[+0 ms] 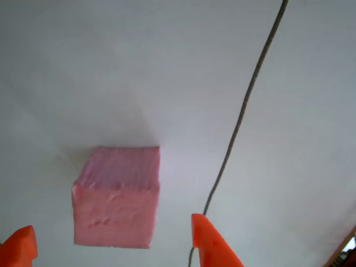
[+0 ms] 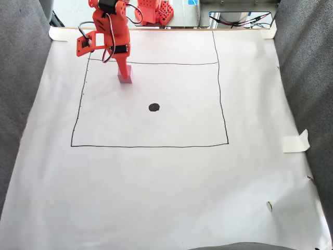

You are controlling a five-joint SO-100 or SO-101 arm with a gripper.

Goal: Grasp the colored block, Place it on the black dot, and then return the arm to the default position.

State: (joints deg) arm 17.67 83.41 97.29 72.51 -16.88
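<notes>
The colored block (image 1: 115, 194) is a light pink foam cube lying on the white paper. The arm's gripper (image 1: 111, 221) is open, with one orange finger on each side of the cube and a clear gap to both. In the fixed view the orange arm (image 2: 111, 31) reaches down at the upper left, its gripper (image 2: 124, 72) just over the block (image 2: 125, 79). The black dot (image 2: 154, 107) lies on the paper to the right of the block and nearer the camera, a short way off.
A thin dark line (image 1: 239, 119) runs across the paper right of the cube. A drawn black rectangle (image 2: 223, 104) frames the block and dot. Grey fabric (image 2: 21, 78) flanks the paper on both sides. A piece of tape (image 2: 294, 141) sits at the right edge.
</notes>
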